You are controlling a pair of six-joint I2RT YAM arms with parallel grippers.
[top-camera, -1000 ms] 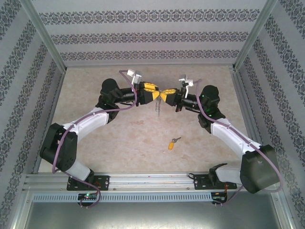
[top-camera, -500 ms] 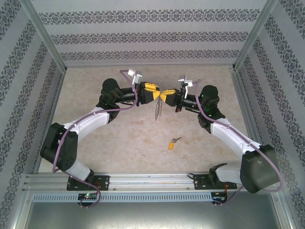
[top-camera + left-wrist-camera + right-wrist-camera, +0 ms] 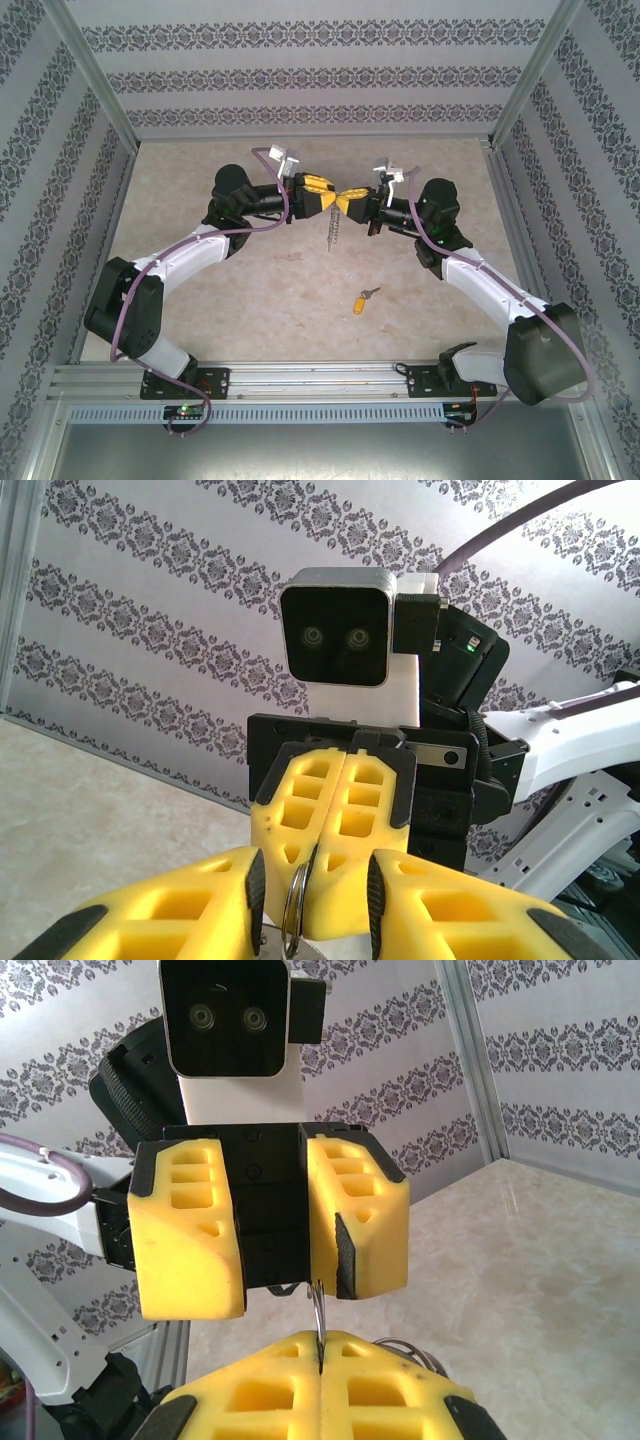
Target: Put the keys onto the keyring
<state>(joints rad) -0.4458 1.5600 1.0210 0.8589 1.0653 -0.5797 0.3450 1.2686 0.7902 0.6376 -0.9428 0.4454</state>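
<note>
Top external view: both arms reach toward the middle of the worktop [image 3: 260,290], and their yellow tips meet nose to nose above it.
Left pincer [image 3: 328,194]: its jaws stand apart. The right wrist view shows a clear gap between its two yellow fingers [image 3: 190,1230], which flank the tip of the other pincer.
Keyring [image 3: 333,228]: held up off the worktop where the tips meet. A silvery chain part dangles below them, and the wrist views show a thin metal loop standing in the gap between the left fingers.
Right pincer [image 3: 347,200]: its jaws are together, clamped on the keyring's loop, which rises from the seam between its fingers.
Key [image 3: 365,300]: it has a yellow-orange head and a short silver blade. It lies flat on the worktop, nearer the arm bases, well apart from both pincers and touched by neither.
</note>
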